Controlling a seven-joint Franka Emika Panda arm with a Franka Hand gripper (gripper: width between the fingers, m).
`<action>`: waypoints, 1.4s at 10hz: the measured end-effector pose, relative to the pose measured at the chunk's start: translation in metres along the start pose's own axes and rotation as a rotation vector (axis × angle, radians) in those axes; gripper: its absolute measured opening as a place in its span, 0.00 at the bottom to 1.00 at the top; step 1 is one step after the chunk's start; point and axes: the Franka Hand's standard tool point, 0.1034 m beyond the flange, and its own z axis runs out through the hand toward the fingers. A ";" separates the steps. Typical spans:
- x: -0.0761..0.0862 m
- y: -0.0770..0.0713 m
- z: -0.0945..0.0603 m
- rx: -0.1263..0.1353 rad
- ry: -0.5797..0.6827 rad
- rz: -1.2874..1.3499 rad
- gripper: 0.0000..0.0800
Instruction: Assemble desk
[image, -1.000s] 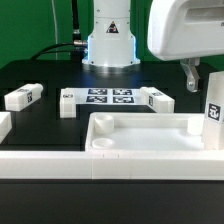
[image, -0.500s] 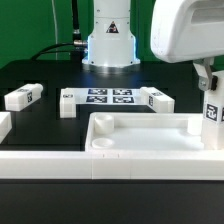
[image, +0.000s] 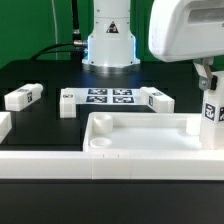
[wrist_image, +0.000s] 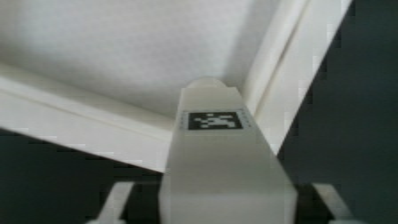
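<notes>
White tray top (image: 145, 120) flat, three legs (image: 155, 99) lying, fourth leg (image: 211, 110) upright

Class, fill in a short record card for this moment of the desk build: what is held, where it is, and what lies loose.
Held: one leg, upright, between the fingers
Where: in the desk top's corner hole, exterior view's right
Loose: three spare legs flat on the table, either side of the marker board

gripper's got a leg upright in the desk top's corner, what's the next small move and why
Probably turn the leg to screw it into the corner it stands in: the gripper looks shut on it, upright, inside the rim, already set in the corner hole.
</notes>
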 end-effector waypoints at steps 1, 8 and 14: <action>-0.001 0.002 0.000 0.008 0.001 0.094 0.36; -0.001 -0.002 0.001 0.034 0.008 0.748 0.36; 0.000 -0.007 0.002 0.059 -0.009 1.105 0.37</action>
